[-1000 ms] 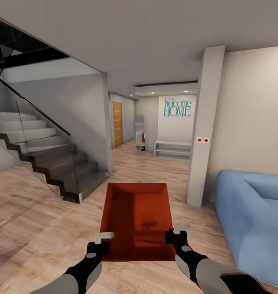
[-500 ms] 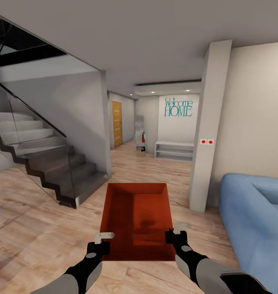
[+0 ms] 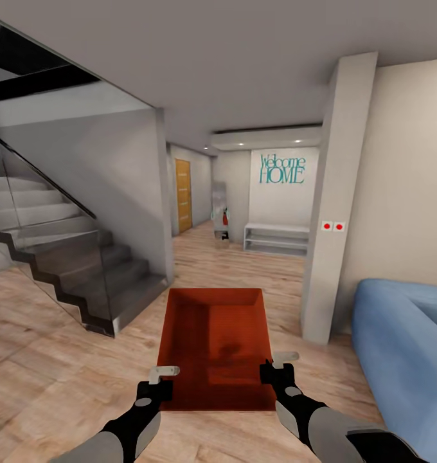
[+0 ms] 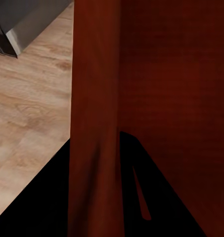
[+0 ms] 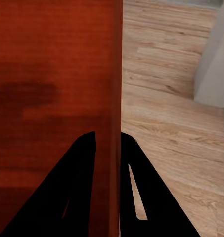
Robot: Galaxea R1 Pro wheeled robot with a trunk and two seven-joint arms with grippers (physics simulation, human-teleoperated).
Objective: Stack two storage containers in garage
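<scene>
One storage container [image 3: 216, 344], two grippers: left gripper [image 3: 159, 379], right gripper [image 3: 275, 368].

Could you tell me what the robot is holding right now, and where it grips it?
The storage container: left gripper and right gripper each pinch a side wall.

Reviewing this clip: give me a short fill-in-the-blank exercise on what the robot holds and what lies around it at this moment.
1. Both grippers, left gripper and right gripper, clamp the side walls of a red-orange ____.
2. The floor under the robot is light ____ planks.
3. The staircase stands on the robot's ____ side.
4. The sofa is coloured ____.

Missing words: container; wood; left; blue
</scene>
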